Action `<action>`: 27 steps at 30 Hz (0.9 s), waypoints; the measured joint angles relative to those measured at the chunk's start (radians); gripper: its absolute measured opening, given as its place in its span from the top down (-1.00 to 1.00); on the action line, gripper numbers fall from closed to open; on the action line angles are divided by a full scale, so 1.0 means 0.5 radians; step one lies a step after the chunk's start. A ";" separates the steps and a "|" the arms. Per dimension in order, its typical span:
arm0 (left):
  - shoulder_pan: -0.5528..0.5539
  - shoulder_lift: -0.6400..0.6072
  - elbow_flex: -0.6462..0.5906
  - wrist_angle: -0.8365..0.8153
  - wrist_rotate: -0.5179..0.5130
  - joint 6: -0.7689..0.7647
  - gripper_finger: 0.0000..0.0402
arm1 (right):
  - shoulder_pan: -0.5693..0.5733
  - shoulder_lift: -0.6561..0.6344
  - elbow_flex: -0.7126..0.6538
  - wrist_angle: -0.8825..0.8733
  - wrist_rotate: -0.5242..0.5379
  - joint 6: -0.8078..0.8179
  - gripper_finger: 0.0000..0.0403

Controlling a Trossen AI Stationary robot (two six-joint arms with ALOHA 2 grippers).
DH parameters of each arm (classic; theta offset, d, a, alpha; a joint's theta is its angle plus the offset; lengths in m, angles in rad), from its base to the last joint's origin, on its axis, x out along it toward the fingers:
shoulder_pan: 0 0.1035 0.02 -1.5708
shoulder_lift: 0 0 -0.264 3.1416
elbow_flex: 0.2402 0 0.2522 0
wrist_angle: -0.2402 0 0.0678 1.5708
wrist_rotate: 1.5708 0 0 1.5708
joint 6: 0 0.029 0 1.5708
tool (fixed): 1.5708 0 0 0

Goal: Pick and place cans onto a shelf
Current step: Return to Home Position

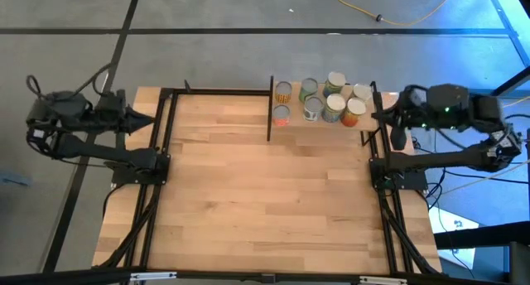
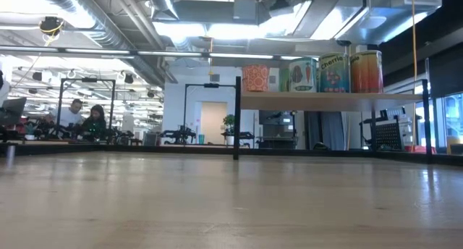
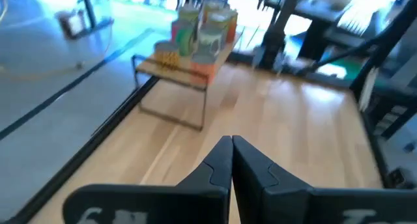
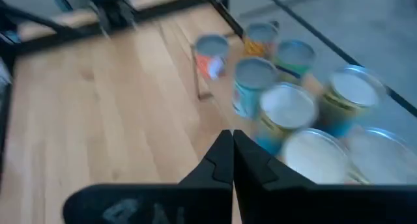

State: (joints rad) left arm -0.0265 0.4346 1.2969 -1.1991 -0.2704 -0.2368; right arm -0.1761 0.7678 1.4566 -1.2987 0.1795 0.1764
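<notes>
Silvery-lidded cylindrical cans (image 1: 334, 108) clustered on raised light-wood shelf (image 2: 325, 100), perhaps eight, left jaws together, right jaws together.

Cans (image 2: 307, 74) grouped on shelf (image 2: 325, 100), raised above table (image 2: 217, 198).

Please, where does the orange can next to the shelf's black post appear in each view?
High view: orange can, front left of the can group.
Low view: the can farthest left on the shelf.
Left wrist view: the can over the post.
Right wrist view: the can nearest the post.
Shared landmark: black post beside it.
</notes>
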 joint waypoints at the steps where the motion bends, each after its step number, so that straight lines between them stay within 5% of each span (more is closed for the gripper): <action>1: 0.000 -0.070 -0.095 0.088 0.017 -0.009 1.00 | 0.000 -0.075 -0.120 0.123 -0.025 -0.009 1.00; 15: 0.000 -0.868 -1.086 1.083 0.105 0.426 1.00 | -0.001 -0.966 -1.365 1.510 -0.457 -0.258 1.00; 27: 0.000 -0.861 -1.268 1.414 0.119 0.595 1.00 | -0.001 -1.532 -1.856 1.862 -0.566 -0.108 1.00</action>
State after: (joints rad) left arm -0.0265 0.0039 0.6628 -0.4920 -0.2107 0.0605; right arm -0.1764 0.0019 0.5288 -0.3677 -0.1034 0.1221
